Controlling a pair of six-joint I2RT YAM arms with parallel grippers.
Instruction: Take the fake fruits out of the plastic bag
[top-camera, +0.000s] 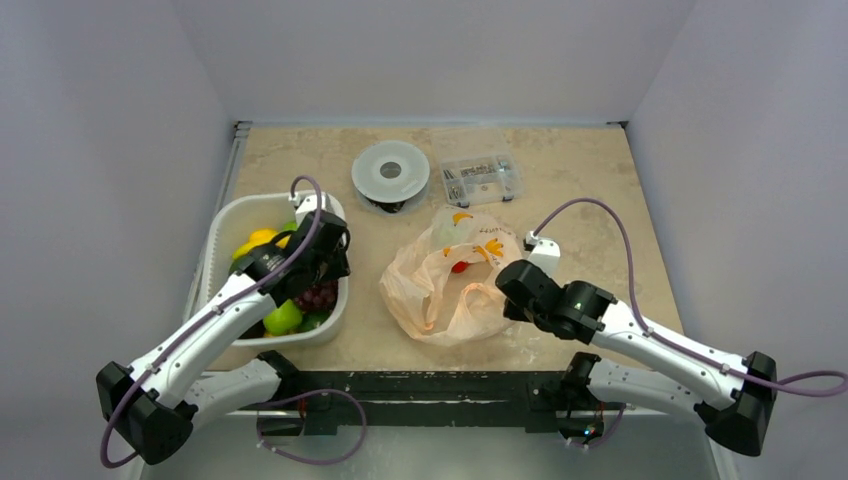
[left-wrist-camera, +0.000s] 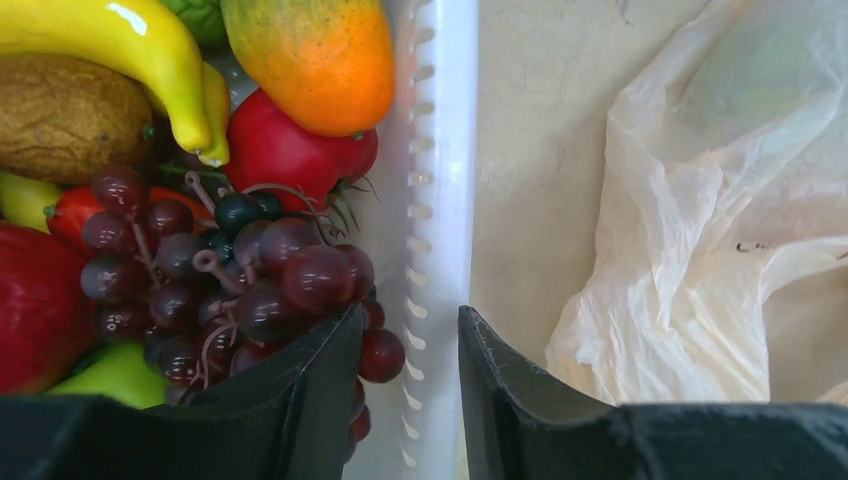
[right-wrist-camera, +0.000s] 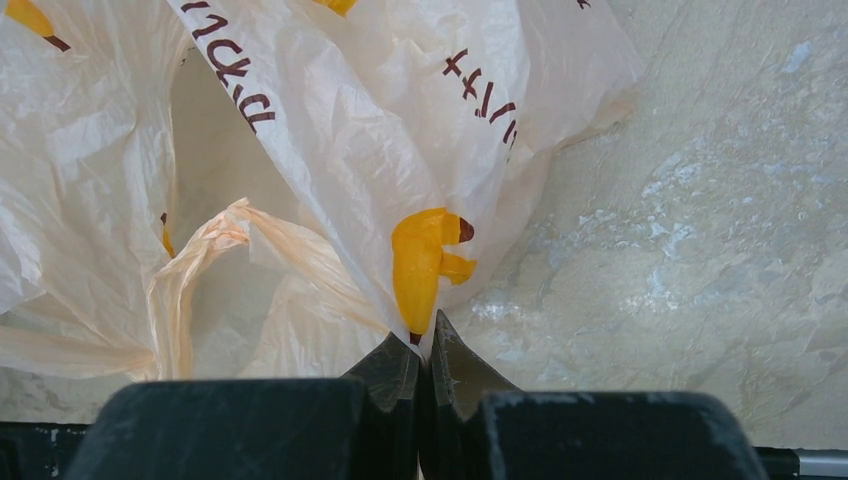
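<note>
White walls (top-camera: 420, 60) close in a beige stone-look table (top-camera: 600, 200), and the bag (top-camera: 440, 290) lies crumpled at its middle, mouth slack. Left of the bag, a white tub (top-camera: 225, 215) holds fruits: a mango (left-wrist-camera: 320, 55), a banana (left-wrist-camera: 130, 50), grapes (left-wrist-camera: 230, 270). At least 1 red piece (top-camera: 460, 267) shows inside the bag. The left gripper (left-wrist-camera: 412, 320) hangs over the tub wall nearest the bag, fingers spread, the wall showing between them, holding nothing. The right gripper (right-wrist-camera: 425, 345), at the bag's right edge, has its fingers pressed together on a fold of film. I'd worry about 2 things. That thin fold could slide out of the pinch under a pull, so the mouth collapses over the red piece. The left fingers could also catch the tub wall and drag it towards the bag.
</note>
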